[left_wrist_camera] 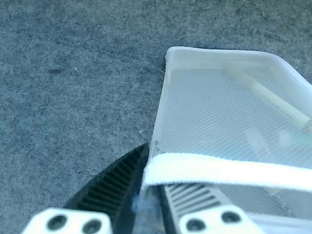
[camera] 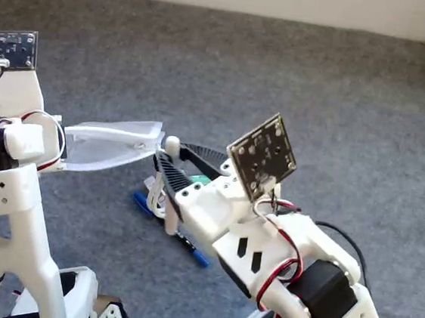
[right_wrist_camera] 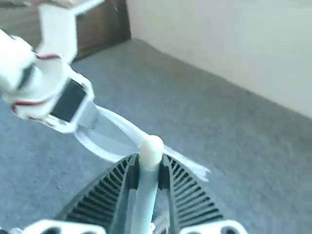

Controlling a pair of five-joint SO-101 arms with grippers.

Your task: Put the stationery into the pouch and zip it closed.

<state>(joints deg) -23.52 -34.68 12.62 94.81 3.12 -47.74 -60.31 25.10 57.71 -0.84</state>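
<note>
The translucent white mesh pouch (camera: 115, 145) hangs above the grey carpet, with my left gripper (camera: 62, 155) shut on its edge. In the left wrist view the pouch (left_wrist_camera: 229, 112) spreads out beyond the fingers, and the gripper (left_wrist_camera: 148, 195) pinches its white band. My right gripper (camera: 174, 166) is shut on a pale pen with a rounded tip (camera: 172, 146), which sits right at the pouch's far end. In the right wrist view the pen (right_wrist_camera: 150, 148) stands between the black ribbed fingers (right_wrist_camera: 187, 190), its tip against the pouch (right_wrist_camera: 114, 129). A blue pen (camera: 141, 200) lies on the carpet under the right gripper.
Grey carpet (camera: 341, 96) covers the whole work area, with a pale wall along its far edge. A small teal item (camera: 200, 179) shows between the right gripper's fingers. The left arm's body (right_wrist_camera: 46, 90) is close in front of the right gripper.
</note>
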